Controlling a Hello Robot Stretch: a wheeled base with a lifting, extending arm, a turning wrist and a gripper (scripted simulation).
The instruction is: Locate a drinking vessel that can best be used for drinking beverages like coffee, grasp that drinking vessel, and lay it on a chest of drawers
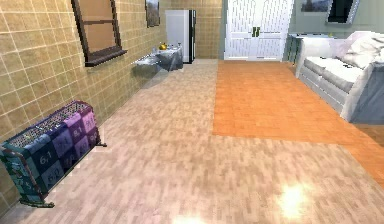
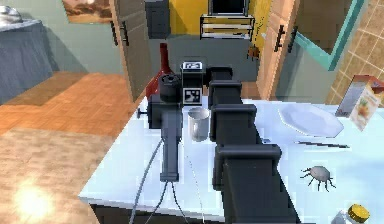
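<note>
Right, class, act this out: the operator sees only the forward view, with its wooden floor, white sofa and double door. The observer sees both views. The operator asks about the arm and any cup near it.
Operator: Where is the arm working?
Observer: In the arm side view, the arm extends over a pale table.
Operator: Is there a drinking vessel on it?
Observer: Yes, a small white cup stands upright on the table, between the gripper and the arm's bar.
</note>
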